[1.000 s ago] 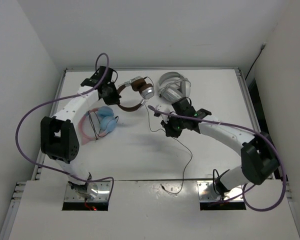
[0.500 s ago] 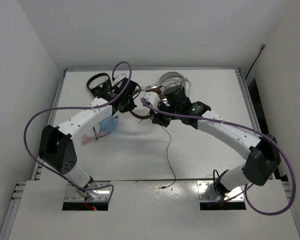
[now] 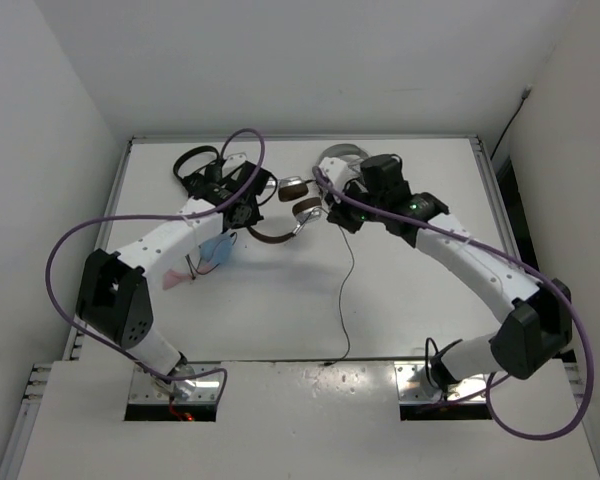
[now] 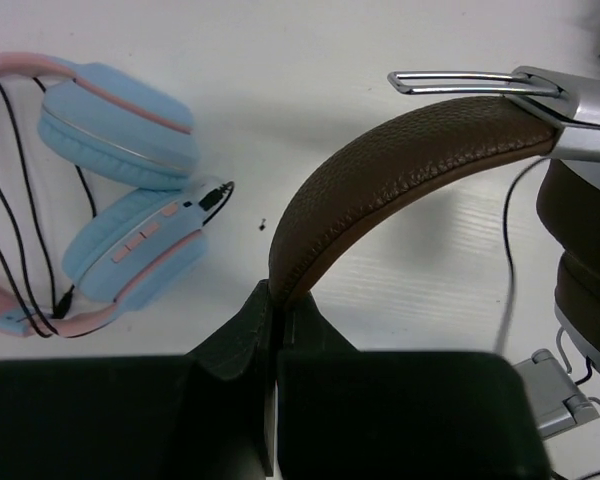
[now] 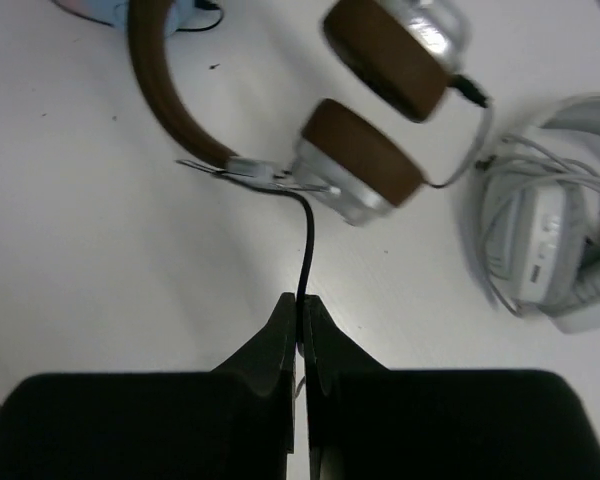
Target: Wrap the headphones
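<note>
The headphones (image 3: 298,190) have a brown headband (image 4: 380,170), brown pads and silver earcups (image 5: 365,170), and sit at the back middle of the table. My left gripper (image 4: 277,295) is shut on the middle of the headband, also seen from above (image 3: 248,215). My right gripper (image 5: 300,300) is shut on the thin black cable (image 5: 307,250), a short way below the nearer earcup. From above, the right gripper (image 3: 332,215) is just right of the earcups. The rest of the cable (image 3: 345,300) trails toward the near edge.
A blue and pink pair (image 3: 215,253) lies under the left arm, close to the left gripper (image 4: 130,200). A white-grey pair (image 5: 550,240) lies right behind the right gripper. A small black pair (image 3: 193,163) sits at the back left.
My left gripper carried the headband a little toward the middle. My right gripper moved from mid-table up and toward the back with the cable, whose loose end slid up the table.
</note>
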Available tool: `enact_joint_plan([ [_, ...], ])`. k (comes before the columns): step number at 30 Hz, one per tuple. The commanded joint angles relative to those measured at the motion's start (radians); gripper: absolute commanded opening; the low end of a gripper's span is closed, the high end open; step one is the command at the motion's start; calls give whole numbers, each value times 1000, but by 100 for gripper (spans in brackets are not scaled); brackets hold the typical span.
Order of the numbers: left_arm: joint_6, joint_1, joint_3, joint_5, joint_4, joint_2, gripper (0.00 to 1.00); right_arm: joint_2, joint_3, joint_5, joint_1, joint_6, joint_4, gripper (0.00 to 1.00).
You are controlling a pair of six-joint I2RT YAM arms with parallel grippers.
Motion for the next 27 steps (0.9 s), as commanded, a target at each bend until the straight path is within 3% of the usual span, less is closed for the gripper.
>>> enact_joint_plan([
  [1,66,13,-24,-16,55,-76,0,-76,28,-9,-58,10,21,0],
  [6,237,-6,-55,-42,55,-55,0,-112,79,-29,-100,19,21,0],
  [7,273,-33,-55,-112,55,-44,0,-112,88,-62,-100,19,21,0],
  [16,324,-47,-109,-209,73,46,0,-205,130,-95,-89,97,93,0],
  [27,478,2,-147,94,136,22,0,-262,117,-86,-89,129,162,0],
])
